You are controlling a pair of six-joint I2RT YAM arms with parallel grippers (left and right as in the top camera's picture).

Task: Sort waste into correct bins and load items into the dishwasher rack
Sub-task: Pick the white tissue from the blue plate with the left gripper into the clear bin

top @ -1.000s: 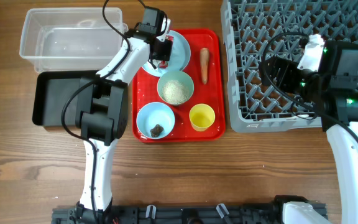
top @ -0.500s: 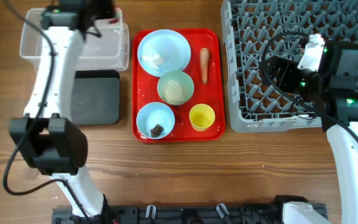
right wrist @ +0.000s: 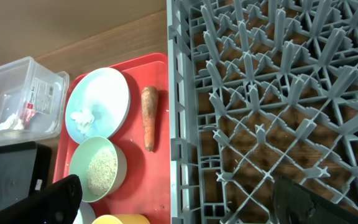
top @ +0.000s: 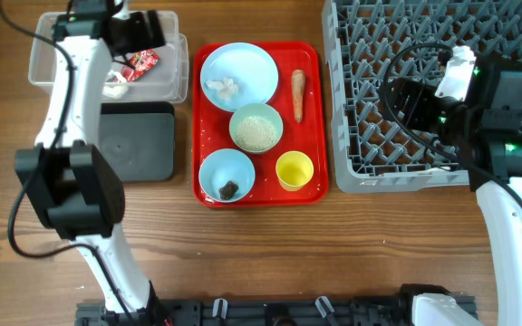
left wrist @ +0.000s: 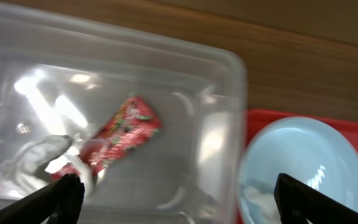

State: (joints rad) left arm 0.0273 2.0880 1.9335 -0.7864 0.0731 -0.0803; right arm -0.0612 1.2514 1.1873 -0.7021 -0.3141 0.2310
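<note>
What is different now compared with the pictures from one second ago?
The left gripper carried the red wrapper from the blue plate leftward to the clear bin and let it go; it now hangs open above it. The carrot, bowls, yellow cup and right arm stayed in place.

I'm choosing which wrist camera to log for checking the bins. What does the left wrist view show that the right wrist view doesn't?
Only the left wrist view: the left gripper, open above the clear tub. Only the right wrist view: the grey rack, the carrot, the bowl of rice and the black tub. Both: the clear tub holding the red wrapper and crumpled paper, the blue plate, and the red tray.
</note>
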